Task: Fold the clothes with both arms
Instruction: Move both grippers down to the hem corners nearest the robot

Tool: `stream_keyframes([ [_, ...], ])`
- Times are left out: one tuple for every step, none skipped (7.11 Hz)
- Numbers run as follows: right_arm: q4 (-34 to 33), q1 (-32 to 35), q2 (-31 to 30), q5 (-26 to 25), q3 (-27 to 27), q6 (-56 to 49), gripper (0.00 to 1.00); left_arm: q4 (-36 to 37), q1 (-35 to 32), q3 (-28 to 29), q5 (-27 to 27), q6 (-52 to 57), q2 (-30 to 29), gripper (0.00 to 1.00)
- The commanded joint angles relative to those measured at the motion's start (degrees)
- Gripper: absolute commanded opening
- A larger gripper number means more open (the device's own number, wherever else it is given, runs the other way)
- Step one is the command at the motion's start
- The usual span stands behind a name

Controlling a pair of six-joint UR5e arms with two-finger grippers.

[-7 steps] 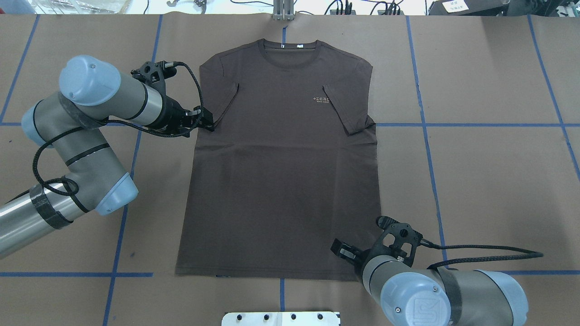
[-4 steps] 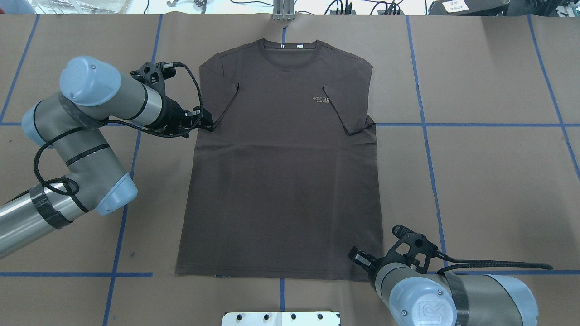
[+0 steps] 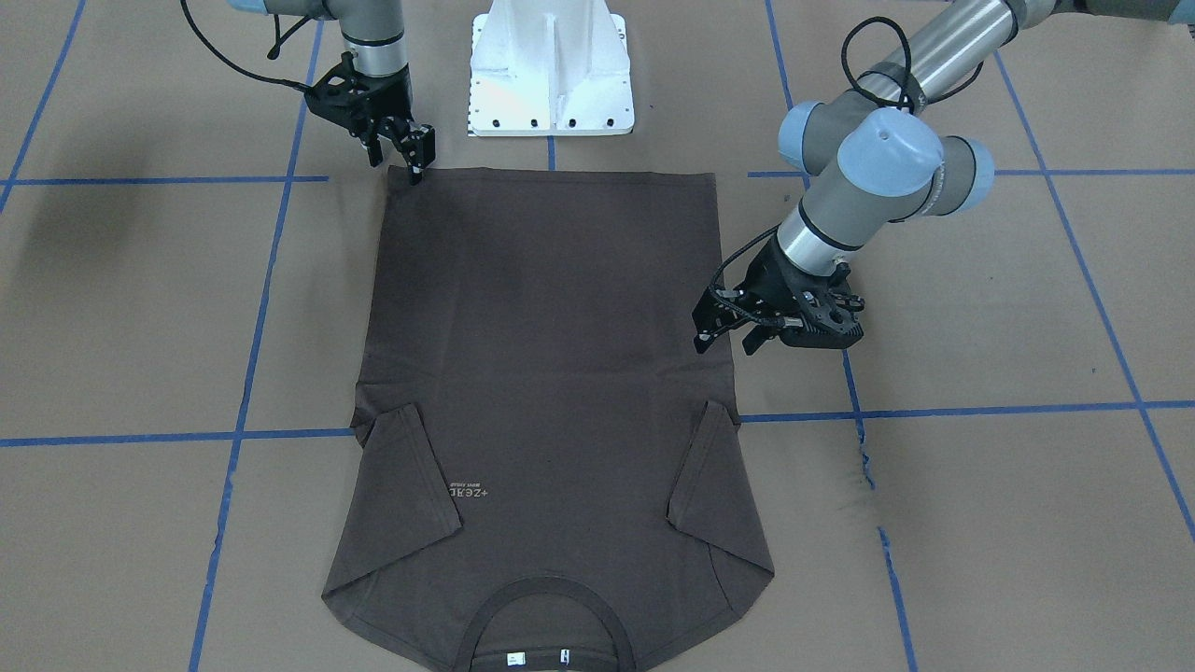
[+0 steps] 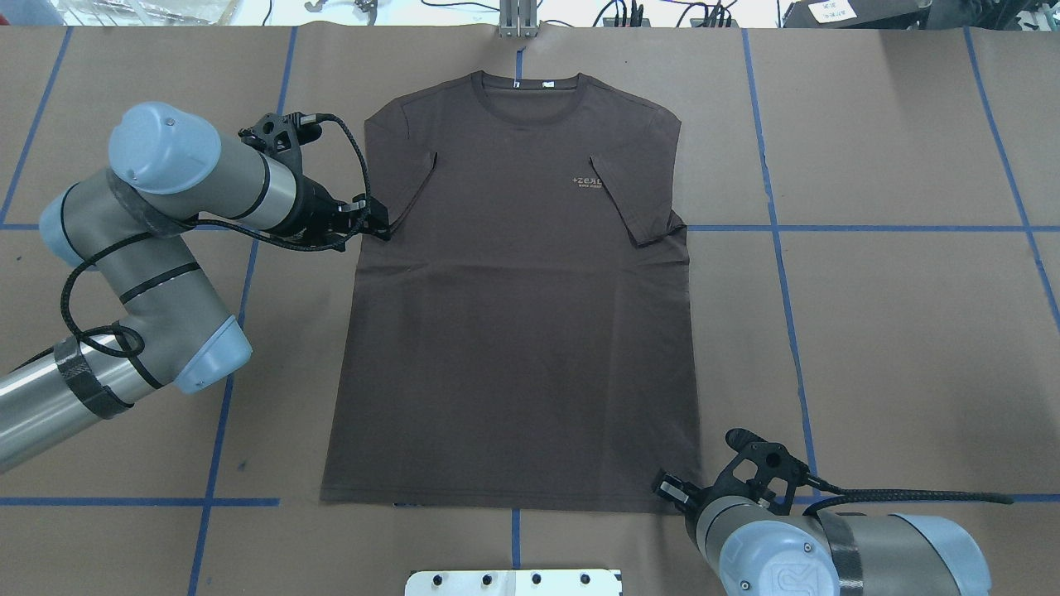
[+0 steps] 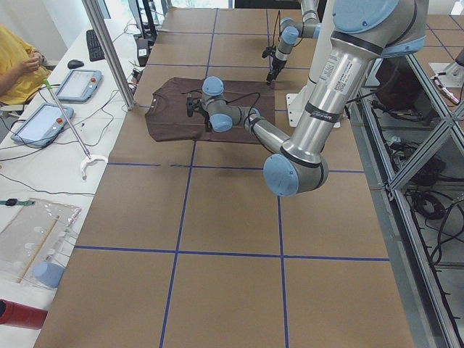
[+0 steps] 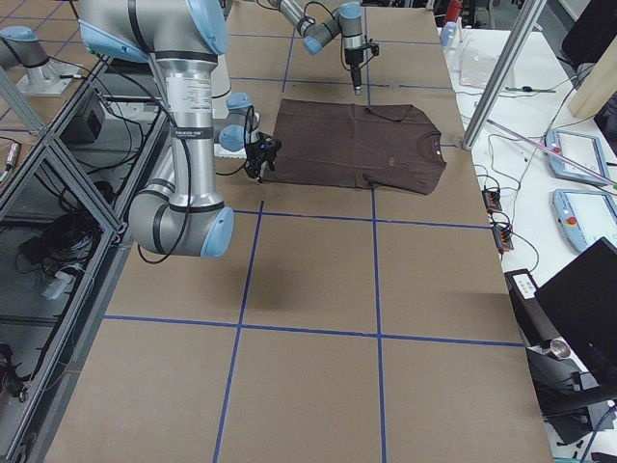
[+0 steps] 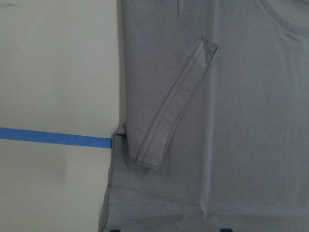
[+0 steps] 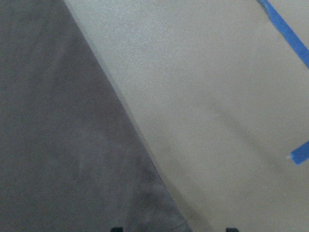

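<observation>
**A:** Brown paper covers the whole table point(image 4: 911, 331), with blue tape point(image 4: 869, 228) laid in a grid. What's nearest the robot?

**B:** The white base plate point(image 4: 513, 582), then the hem point(image 4: 497, 497) of the shirt point(image 4: 513, 331). The shirt lies flat, chest up, and both sleeves are turned in over the body.

**A:** So what's different from a second ago?

**B:** Only the right claw point(image 3: 401, 161). It was over the cloth, well in from the side. It has since drawn back toward the robot and outward, and it's now at the hem's corner on the robot's right.

**A:** Has it got hold of anything?

**B:** No. Its fingers are spread, and its wrist camera shows the shirt's edge running between the two tips. I can't tell whether a tip touches the cloth.

**A:** And further out?

**B:** The left claw point(image 4: 383, 222) hasn't budged. It sits at the shirt's side edge just below the folded sleeve point(image 4: 410, 186), also spread and holding nothing. Beyond that is the collar point(image 4: 530, 91), at the far edge.

**A:** And the shirt itself?

**B:** It's exactly where it was. I'd say the fold hasn't started. The right arm looks to be lining up a pinch on that corner while the left waits.
</observation>
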Motion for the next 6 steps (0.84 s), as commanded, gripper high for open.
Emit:
stream_keyframes([
  [0.0, -0.1, -0.3, 0.9, 0.2, 0.2, 0.37, 0.0, 0.0, -0.1, 0.0, 0.0, -0.1, 0.75],
  [0.0, -0.2, -0.2, 0.9, 0.2, 0.7, 0.1, 0.0, 0.0, 0.0, 0.1, 0.0, 0.0, 0.75],
  [0.0, -0.1, -0.2, 1.0, 0.4, 0.7, 0.0, 0.0, -0.1, 0.0, 0.1, 0.0, 0.0, 0.75],
  [0.0, 0.0, -0.2, 1.3, 0.5, 0.7, 0.0, 0.0, -0.1, 0.1, 0.1, 0.0, 0.0, 0.75],
  [0.0, 0.1, -0.2, 1.5, 0.9, 0.6, 0.0, 0.1, -0.3, -0.5, 0.1, -0.3, 0.1, 0.75],
  [-0.1, 0.3, -0.3, 1.5, 2.0, 0.6, 0.0, 0.7, -0.4, -4.4, 0.4, -5.2, 1.3, 0.75],
])
